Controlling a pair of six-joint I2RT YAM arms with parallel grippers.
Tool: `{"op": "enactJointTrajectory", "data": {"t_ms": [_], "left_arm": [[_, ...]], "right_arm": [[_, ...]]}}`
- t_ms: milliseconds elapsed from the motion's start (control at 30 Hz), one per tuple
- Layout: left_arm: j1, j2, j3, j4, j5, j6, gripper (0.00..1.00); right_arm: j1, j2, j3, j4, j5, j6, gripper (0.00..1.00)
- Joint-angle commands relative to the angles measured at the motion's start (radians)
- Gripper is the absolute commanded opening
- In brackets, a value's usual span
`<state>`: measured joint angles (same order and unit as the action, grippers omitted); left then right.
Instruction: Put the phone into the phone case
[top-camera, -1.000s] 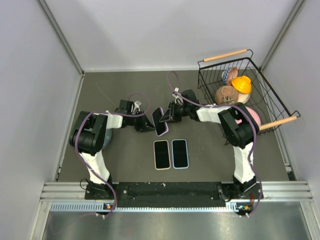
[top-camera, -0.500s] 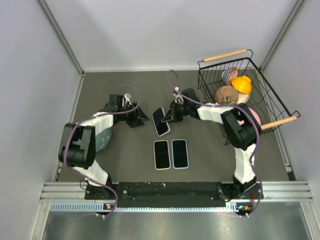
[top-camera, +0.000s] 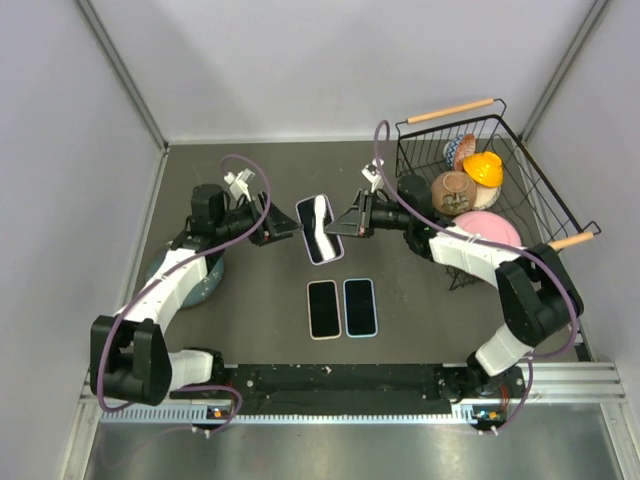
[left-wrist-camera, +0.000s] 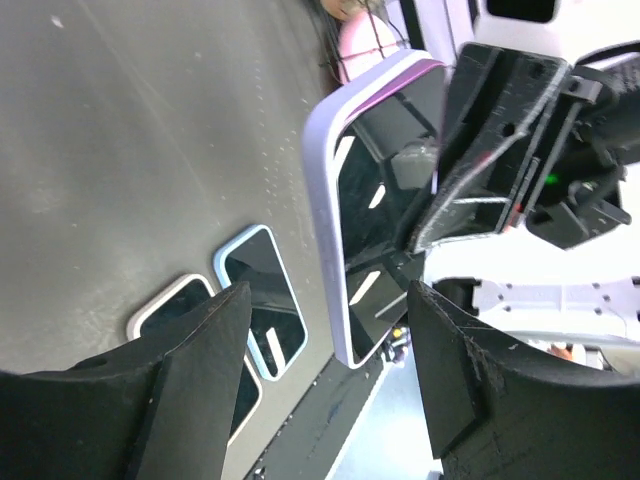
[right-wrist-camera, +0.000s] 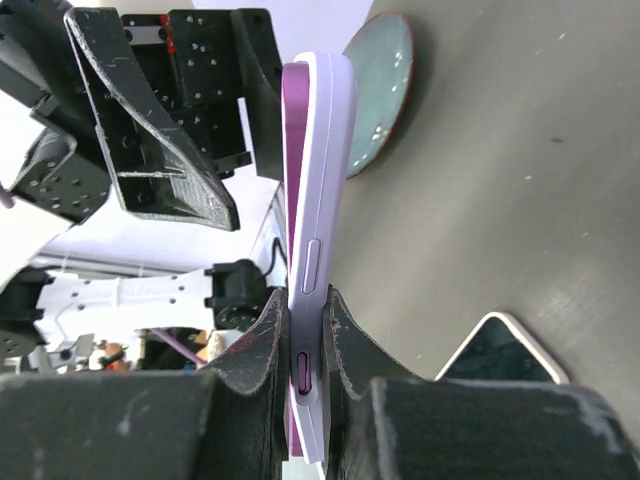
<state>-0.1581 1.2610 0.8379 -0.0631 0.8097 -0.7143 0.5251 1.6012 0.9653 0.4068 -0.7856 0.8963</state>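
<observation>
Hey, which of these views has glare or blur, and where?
Top external: white glare streak on the lilac-cased phone's screen, sharp, soft shadows. Left wrist: white streaks glare off the black screen of the lilac-cased phone; left gripper's fingers are dark, underlit. Right wrist: right gripper's fingers look slightly soft up close; background blows out white.

Phone (top-camera: 320, 232) w/ lilac case (left-wrist-camera: 322, 240), tilted, midair

Our left hand (top-camera: 285, 229) and right hand (top-camera: 347, 226) flank the phone (top-camera: 319, 229), behind two handsets (top-camera: 323, 309) lying side by side on the desk (top-camera: 260, 300).

Top cam overhead; wrist cams close, opposed — all share phone (top-camera: 319, 230).
</observation>
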Motion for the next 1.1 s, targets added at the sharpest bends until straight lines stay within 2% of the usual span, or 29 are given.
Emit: {"op": "enactJointTrajectory", "data": {"t_ms": [0,200,333,667,733,767,800,833,900,933,1067], "left_arm": [[-0.003,-0.037,-0.074,0.267,0.15,-0.132,0.68],[-0.009,-0.054,-0.161,0.501,0.192,-0.289,0.66],[-0.026,-0.048,-0.226,0.683,0.197,-0.378,0.58],[-0.078,0.0,-0.212,0.698,0.169,-0.379,0.51],[-0.087,0.006,-0.206,0.698,0.164,-0.379,0.44],[-0.089,0.009,-0.201,0.7,0.167,-0.379,0.39],[-0.09,0.014,-0.197,0.7,0.172,-0.379,0.27],[-0.092,0.014,-0.195,0.703,0.175,-0.381,0.21],[-0.092,0.015,-0.191,0.706,0.18,-0.381,0.07],[-0.092,0.015,-0.189,0.704,0.186,-0.384,0.0],[-0.092,0.015,-0.189,0.74,0.198,-0.41,0.0]], "right_arm": [[0.001,-0.069,-0.082,0.352,-0.086,0.177,0.0],[0.021,-0.067,-0.128,0.46,-0.089,0.253,0.0],[0.029,-0.041,-0.149,0.569,-0.092,0.322,0.0],[0.047,-0.009,-0.181,0.627,-0.087,0.345,0.03],[0.049,-0.012,-0.183,0.607,-0.087,0.334,0.06],[0.052,-0.014,-0.188,0.601,-0.086,0.331,0.1],[0.052,-0.021,-0.191,0.587,-0.086,0.328,0.14],[0.05,-0.026,-0.194,0.58,-0.086,0.32,0.23],[0.05,-0.053,-0.203,0.541,-0.089,0.303,0.3],[0.05,-0.064,-0.206,0.521,-0.092,0.281,0.37],[0.052,-0.129,-0.259,0.442,-0.102,0.218,0.59]]}}
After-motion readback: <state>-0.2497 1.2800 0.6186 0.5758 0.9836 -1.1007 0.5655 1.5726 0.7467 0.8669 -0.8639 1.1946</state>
